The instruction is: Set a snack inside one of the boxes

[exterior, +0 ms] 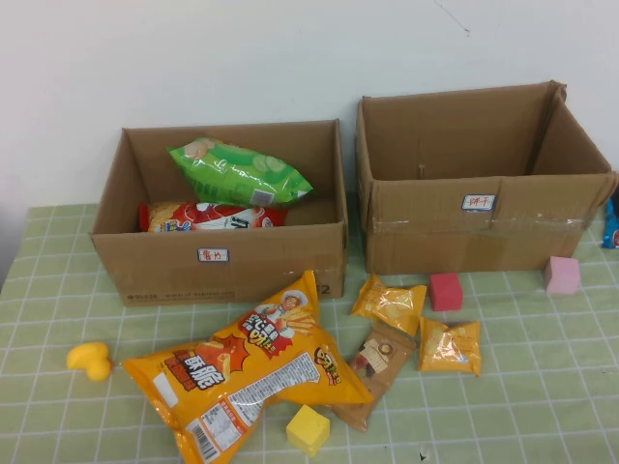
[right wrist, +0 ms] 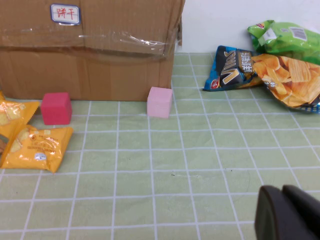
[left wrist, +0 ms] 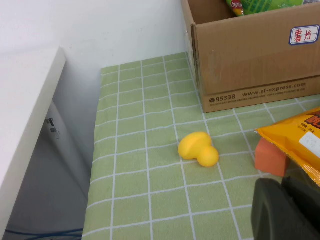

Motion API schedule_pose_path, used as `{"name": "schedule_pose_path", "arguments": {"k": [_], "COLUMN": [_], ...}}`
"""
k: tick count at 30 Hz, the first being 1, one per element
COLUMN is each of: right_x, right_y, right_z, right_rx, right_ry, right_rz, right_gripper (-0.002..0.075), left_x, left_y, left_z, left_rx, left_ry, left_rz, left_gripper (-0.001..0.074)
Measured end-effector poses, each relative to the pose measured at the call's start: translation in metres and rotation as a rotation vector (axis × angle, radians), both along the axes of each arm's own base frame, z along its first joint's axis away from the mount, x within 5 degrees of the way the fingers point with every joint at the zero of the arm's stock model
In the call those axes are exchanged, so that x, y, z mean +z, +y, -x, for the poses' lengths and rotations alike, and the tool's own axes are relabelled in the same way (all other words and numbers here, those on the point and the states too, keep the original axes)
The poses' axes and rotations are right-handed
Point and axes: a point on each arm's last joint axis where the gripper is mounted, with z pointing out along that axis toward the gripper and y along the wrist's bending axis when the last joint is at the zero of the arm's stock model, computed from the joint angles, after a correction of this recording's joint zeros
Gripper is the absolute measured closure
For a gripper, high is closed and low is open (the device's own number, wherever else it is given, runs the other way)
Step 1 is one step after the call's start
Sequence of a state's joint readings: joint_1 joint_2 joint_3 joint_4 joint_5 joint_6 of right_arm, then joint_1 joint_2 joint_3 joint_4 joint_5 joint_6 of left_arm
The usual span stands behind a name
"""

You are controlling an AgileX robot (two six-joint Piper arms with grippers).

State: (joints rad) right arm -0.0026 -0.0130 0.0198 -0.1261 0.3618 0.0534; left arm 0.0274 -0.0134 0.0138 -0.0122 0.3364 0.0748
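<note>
A big orange chip bag [exterior: 242,372] lies on the green cloth in front of the left cardboard box [exterior: 222,261], which holds a green bag [exterior: 240,172] and a red bag [exterior: 213,216]. The right box [exterior: 484,232] shows no contents. Two small yellow packets [exterior: 389,303] [exterior: 451,346] and a brown packet [exterior: 375,372] lie in front of the right box. Neither arm shows in the high view. My left gripper [left wrist: 285,210] is shut and empty, held back from the orange bag. My right gripper [right wrist: 287,212] is shut and empty over bare cloth, in front of the right box [right wrist: 90,50].
A yellow toy [exterior: 90,360], a yellow cube [exterior: 309,429], a red cube [exterior: 446,291] and a pink cube [exterior: 562,275] sit on the cloth. An orange block [left wrist: 271,157] lies beside the big bag. Blue [right wrist: 232,67], orange [right wrist: 290,80] and green [right wrist: 285,35] bags lie right of the right box.
</note>
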Motion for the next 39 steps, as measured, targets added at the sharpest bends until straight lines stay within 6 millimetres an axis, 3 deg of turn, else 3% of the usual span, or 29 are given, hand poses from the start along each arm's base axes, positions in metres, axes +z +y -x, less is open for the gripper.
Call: {"name": "schedule_pose_path", "arguments": {"k": [30, 32, 36, 39], "right_x": [0.000, 0.000, 0.002, 0.004], "right_y": [-0.001, 0.001, 0.008, 0.018], "right_z": [0.000, 0.000, -0.001, -0.001], "right_rx": [-0.002, 0.002, 0.016, 0.019], "right_ry": [0.000, -0.003, -0.020, -0.035], "right_rz": [0.019, -0.016, -0.216, -0.573], "right_gripper": [0.0728, 0.0728, 0.0728, 0.0728], "left_x": [0.000, 0.001, 0.007, 0.014], "left_y": [-0.001, -0.003, -0.014, -0.019], "left_z": [0.000, -0.001, -0.002, -0.002], "left_rx": [0.001, 0.006, 0.042, 0.054], "left_ry": [-0.005, -0.022, -0.052, -0.062], "left_rz": [0.024, 0.159, 0.797, 1.194], "left_gripper": [0.0738, 0.0738, 0.0738, 0.0738]}}
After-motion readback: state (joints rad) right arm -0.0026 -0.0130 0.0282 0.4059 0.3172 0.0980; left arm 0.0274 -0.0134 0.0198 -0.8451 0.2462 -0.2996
